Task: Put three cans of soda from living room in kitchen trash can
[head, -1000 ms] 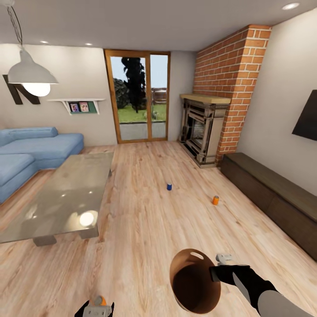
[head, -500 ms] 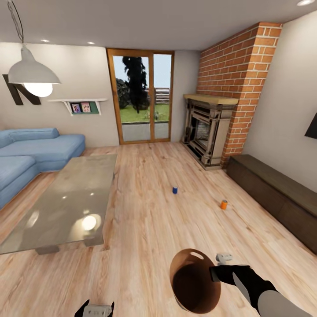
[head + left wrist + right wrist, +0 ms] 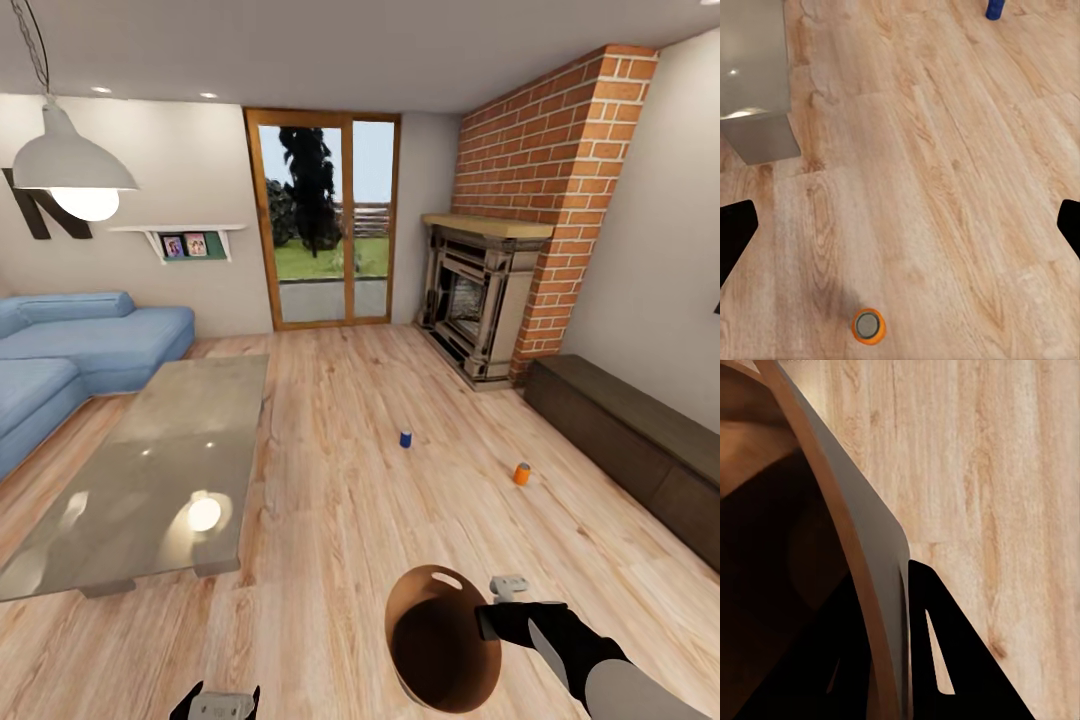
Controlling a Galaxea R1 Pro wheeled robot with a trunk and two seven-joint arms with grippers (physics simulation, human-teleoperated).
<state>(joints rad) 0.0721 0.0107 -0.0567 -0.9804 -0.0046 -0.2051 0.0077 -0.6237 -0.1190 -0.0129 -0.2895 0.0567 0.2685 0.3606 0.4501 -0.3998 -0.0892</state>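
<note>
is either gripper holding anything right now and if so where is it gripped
The right gripper holds the trash pail by its rim, one finger inside the wall and one outside. The left gripper is open over the floor, holding nothing.

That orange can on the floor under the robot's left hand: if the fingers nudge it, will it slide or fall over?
The orange can stands upright on smooth wood planks, so a low nudge would probably slide it. It looks small and narrow, so a push near its top might tip it, and its round body would then likely roll. The left gripper is open above it.
</note>
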